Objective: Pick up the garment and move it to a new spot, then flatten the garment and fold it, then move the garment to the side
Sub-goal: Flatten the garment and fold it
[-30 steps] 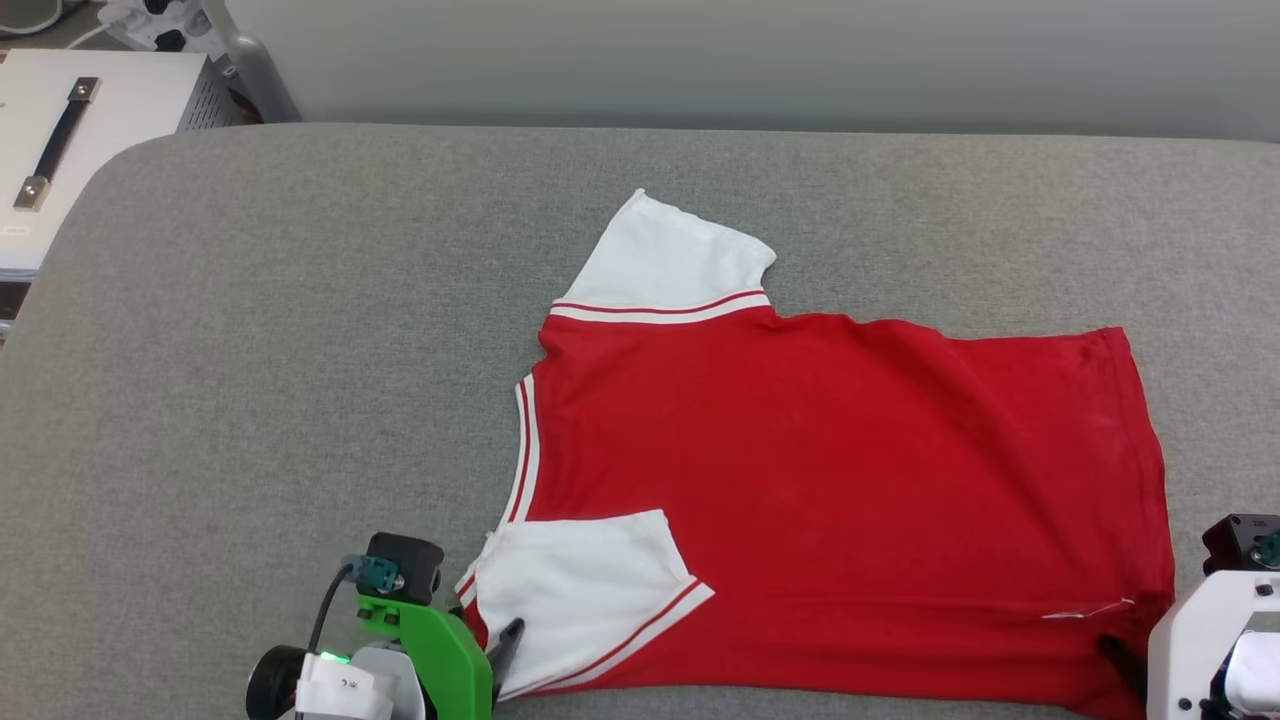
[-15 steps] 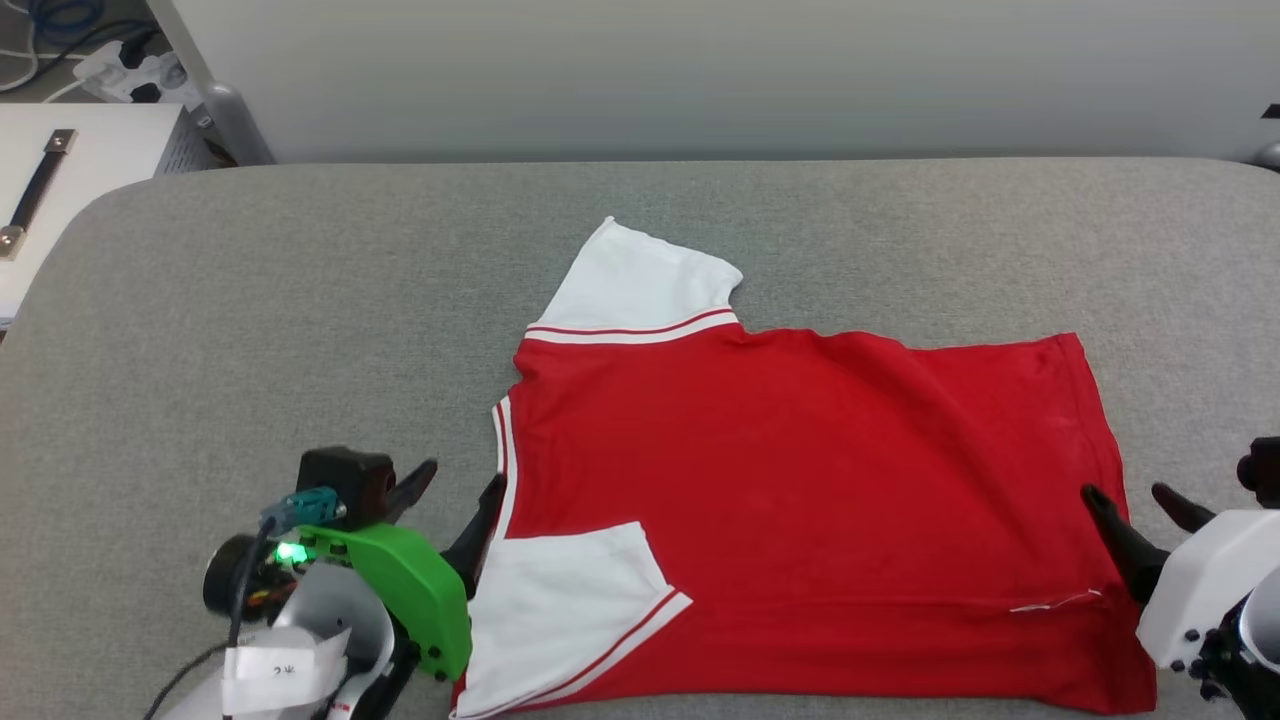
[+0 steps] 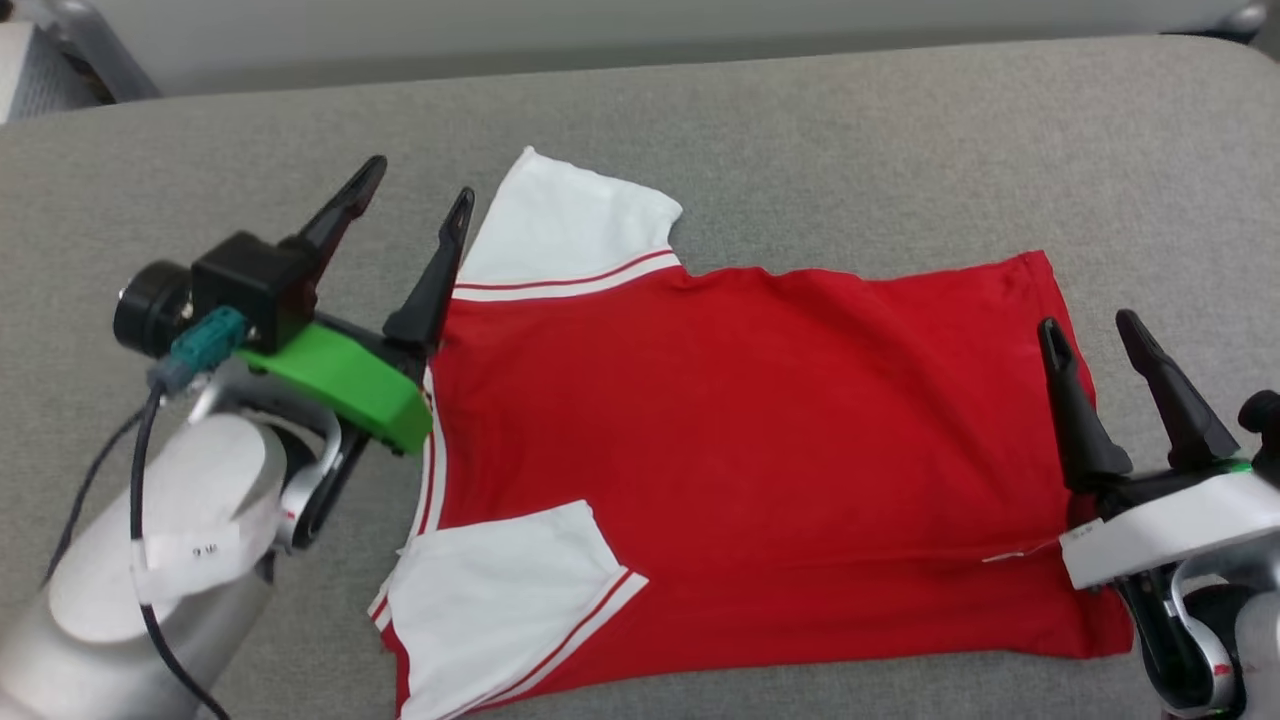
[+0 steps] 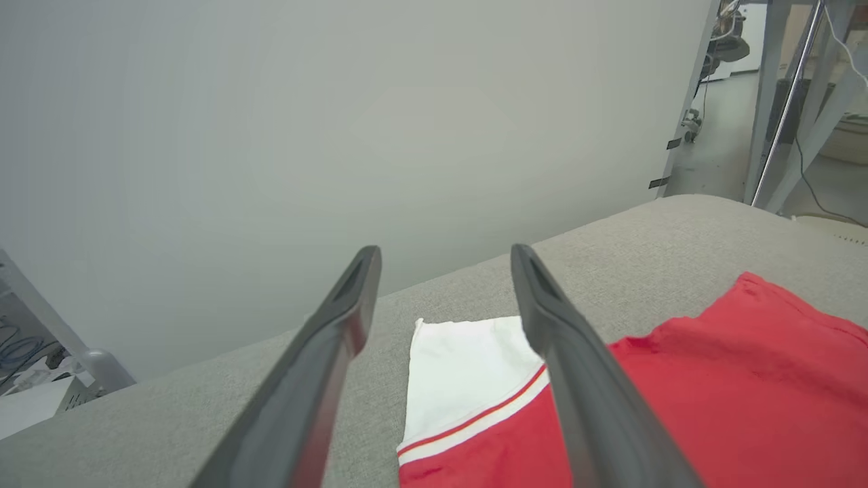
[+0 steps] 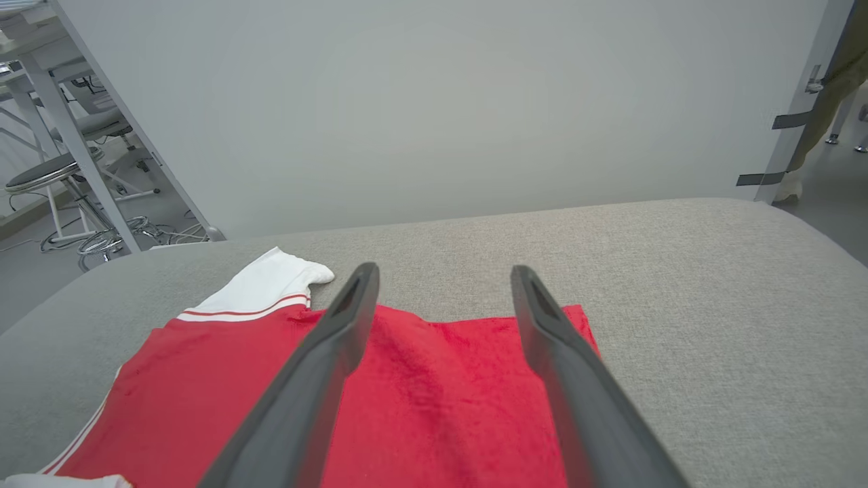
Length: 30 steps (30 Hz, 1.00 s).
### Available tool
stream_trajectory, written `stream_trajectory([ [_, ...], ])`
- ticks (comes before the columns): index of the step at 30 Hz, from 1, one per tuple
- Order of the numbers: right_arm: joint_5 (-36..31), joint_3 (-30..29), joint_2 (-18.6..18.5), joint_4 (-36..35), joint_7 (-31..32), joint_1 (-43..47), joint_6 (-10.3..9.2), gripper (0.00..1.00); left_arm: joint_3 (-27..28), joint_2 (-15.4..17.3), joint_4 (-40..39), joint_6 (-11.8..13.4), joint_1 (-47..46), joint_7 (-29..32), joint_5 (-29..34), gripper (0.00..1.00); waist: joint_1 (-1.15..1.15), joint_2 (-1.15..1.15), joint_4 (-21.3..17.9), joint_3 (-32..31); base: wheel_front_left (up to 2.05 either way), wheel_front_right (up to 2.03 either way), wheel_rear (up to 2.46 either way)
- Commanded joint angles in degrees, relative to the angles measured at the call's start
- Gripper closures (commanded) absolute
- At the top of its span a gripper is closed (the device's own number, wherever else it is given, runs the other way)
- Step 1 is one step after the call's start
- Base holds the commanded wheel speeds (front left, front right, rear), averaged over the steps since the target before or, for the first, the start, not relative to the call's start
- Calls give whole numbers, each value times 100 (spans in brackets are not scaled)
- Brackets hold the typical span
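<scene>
The garment (image 3: 740, 450), a red shirt with white striped-trim sleeves, lies flat on the grey padded table (image 3: 800, 130), collar to the left, plain side up. The near sleeve is folded onto the body. My left gripper (image 3: 417, 193) is open and raised beside the far white sleeve (image 3: 565, 230), holding nothing. My right gripper (image 3: 1087, 322) is open above the hem edge at the right, empty too. In the left wrist view the fingers (image 4: 339, 339) frame the far sleeve (image 4: 468, 366). The right wrist view shows the red hem (image 5: 441, 400) between the open fingers (image 5: 542, 325).
A grey wall (image 4: 339, 122) runs behind the table's far edge. Stools and a metal frame (image 5: 74, 163) stand beyond the left end. Grey surface stretches left of the shirt (image 3: 200, 160) and behind it.
Both grippers rose from the shirt's near edge and moved toward the far side, opening fully. The near side now lies folded over. The head camera tilted down.
</scene>
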Motion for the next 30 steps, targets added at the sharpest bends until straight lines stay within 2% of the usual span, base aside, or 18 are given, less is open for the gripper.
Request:
stream_trajectory([
  [1, -41, 66, 42, 19, -170, -134, -5, 0, -52, 20, 148, -149, -266, 104, 102, 0, 0, 0, -404, 513, 0, 0, 0],
  [6, -187, 366, 93, 149, -681, -425, -5, 0, -325, 101, 895, -779, -1381, 698, 332, 0, 0, 0, -675, 941, 0, 0, 0],
  [10, -150, 579, 96, 210, -945, -630, -5, 0, -602, 102, 1577, -1090, -2234, 1361, 354, 0, 0, 0, -852, 1230, 0, 0, 0],
  [12, -150, 685, 76, 237, -1048, -718, -5, 0, -809, 103, 1903, -1171, -2595, 1733, 273, 0, 0, 0, -926, 1341, 0, 0, 0],
  [19, -126, 906, 74, 368, -1319, -949, -5, 0, -1764, 279, 2612, -1211, -3553, 3113, -460, 0, 0, 0, -1136, 1638, 0, 0, 0],
  [23, -124, 987, 77, 444, -1398, -1046, -5, 0, -2057, 370, 3068, -1212, -3978, 3817, -893, 0, 0, 0, -1211, 1762, 0, 0, 0],
  [30, -95, 1184, 129, 565, -1539, -1242, -5, 0, -2404, 340, 3662, -1213, -4488, 4476, -1368, 0, 0, 0, -1379, 2008, 0, 0, 0],
])
